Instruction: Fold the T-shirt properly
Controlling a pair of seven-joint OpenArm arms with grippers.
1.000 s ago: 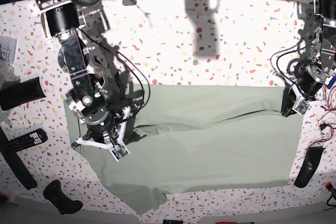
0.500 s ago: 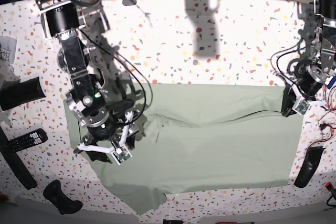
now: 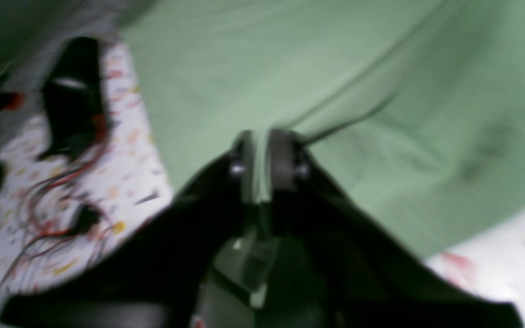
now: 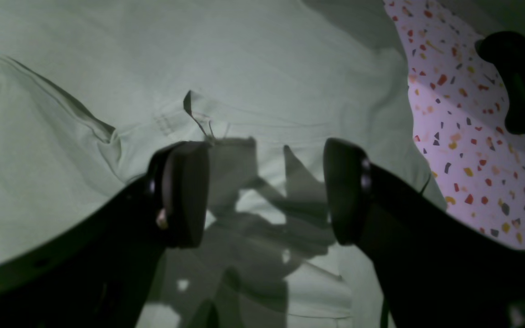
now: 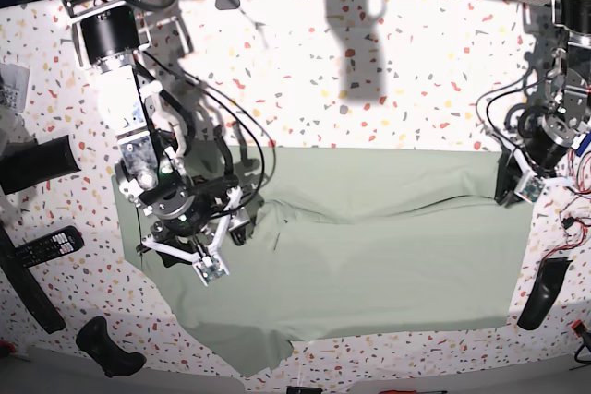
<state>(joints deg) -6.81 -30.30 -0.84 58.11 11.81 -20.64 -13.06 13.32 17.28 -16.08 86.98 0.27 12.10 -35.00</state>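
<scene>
Left wrist view: the left hand [image 3: 262,159] pinches a fold of the T-shirt [image 3: 335,82] between nearly closed pads. Right wrist view: the right hand [image 4: 265,191] hangs wide open above the cloth, holding nothing. Base view: the T-shirt lies spread across the speckled tabletop [image 5: 369,62], between both arms.

Pale sage-green T-shirt [image 5: 369,246] lies spread wide across the speckled table [image 5: 369,71], mostly flat, top edge straight. Long diagonal crease runs from its right edge toward the middle, bunched wrinkles at left; one lower-left corner droops down toward the table's near edge. Plain cloth, a small seam fold visible in the right wrist view [image 4: 189,105].
</scene>
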